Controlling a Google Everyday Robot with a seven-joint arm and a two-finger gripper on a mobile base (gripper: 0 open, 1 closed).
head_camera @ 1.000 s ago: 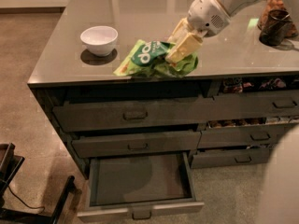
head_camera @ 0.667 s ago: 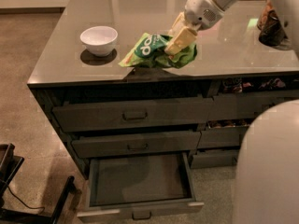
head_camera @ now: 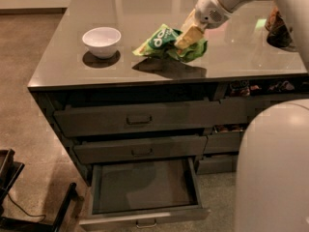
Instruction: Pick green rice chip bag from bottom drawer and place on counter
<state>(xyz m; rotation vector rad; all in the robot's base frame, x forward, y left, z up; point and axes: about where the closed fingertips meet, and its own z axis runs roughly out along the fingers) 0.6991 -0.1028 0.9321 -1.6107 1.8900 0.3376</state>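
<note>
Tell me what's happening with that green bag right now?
Tool over the counter, shut on the green bag. Bag looks lifted off the surface. Bottom drawer open, bare. White bowl sits apart, not in the way.

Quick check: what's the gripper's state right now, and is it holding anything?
Gripper: closed on the green rice chip bag, above the counter.

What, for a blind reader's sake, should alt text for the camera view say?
The gripper holds the green rice chip bag just above the counter, near a white bowl. Below, the bottom drawer stands open and bare inside.
</note>
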